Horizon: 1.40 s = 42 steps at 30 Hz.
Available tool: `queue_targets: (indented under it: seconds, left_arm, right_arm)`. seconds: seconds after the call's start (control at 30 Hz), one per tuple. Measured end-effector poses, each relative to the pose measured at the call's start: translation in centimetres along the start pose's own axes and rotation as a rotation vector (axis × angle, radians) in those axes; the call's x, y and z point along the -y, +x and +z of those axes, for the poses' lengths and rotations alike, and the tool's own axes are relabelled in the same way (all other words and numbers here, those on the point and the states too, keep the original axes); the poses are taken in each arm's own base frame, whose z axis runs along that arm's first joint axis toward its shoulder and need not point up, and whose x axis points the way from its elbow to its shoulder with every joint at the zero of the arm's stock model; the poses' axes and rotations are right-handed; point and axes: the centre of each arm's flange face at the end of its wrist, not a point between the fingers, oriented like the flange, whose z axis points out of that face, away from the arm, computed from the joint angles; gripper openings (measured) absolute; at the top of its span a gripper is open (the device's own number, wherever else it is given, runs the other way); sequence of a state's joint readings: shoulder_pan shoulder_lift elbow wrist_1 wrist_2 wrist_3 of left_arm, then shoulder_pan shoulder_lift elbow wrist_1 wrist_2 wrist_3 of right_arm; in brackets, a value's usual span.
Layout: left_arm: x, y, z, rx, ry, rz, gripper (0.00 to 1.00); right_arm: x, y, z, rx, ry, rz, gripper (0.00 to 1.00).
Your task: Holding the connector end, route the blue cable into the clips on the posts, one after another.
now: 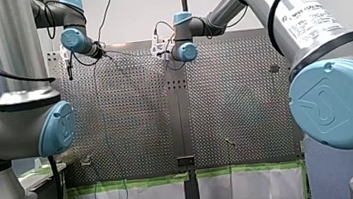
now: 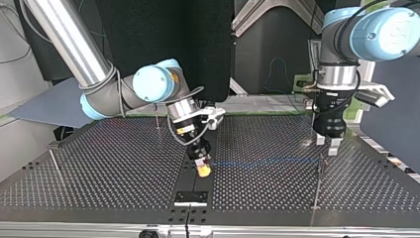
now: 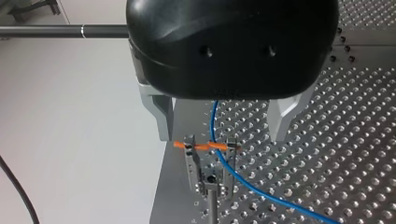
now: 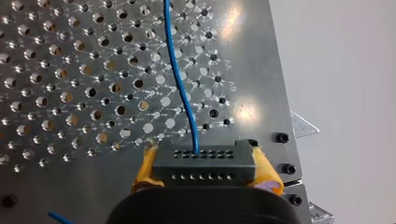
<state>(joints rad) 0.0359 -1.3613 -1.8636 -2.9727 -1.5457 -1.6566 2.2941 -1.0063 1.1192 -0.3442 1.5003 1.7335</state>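
Connector [image 4: 204,163] of one blue cable [image 4: 180,79] clenched in right gripper [image 4: 204,156]; left gripper [image 3: 222,135] released.

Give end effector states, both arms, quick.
Left end effector: open, above the clip, gripping nothing.
Right end effector: closed on the connector of the blue cable.

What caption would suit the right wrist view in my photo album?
My right gripper, yellow-padded, clamps the black connector; its blue cable runs out over the perforated table.
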Motion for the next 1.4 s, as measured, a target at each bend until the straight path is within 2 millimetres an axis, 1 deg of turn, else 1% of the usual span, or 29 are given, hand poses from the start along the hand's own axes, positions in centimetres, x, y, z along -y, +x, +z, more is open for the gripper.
queue_targets:
  seconds: [0.43, 0.87, 1.0, 1.13, 1.27, 1.4]
  left_arm:
    - [0.3, -0.1, 0.0, 0.001, 0.018, 0.002, 1.00]
    - [3.0, 0.1, -0.6, -0.007, 0.174, -0.010, 1.00]
    - [3.5, 0.0, -0.7, -0.003, 0.196, -0.012, 1.00]
    - [3.9, 0.1, 0.1, 0.006, 0.205, -0.001, 1.00]
    - [4.1, -1.1, 0.6, 0.032, 0.205, 0.013, 1.00]
    - [4.2, -1.2, 0.8, 0.033, 0.199, 0.013, 1.00]
  right_arm:
    - [0.0, -0.1, 0.0, 0.001, 0.000, 0.001, 0.00]
    - [0.3, -0.4, 0.0, 0.003, 0.004, 0.001, 0.00]
    - [0.6, -0.5, 0.0, 0.004, 0.008, 0.001, 0.00]
    - [1.0, -0.5, -0.1, 0.003, 0.013, 0.002, 0.00]
    - [1.5, -0.4, 0.0, 0.000, 0.026, 0.002, 0.00]
    - [2.3, 0.1, 0.2, -0.011, 0.043, -0.002, 0.00]
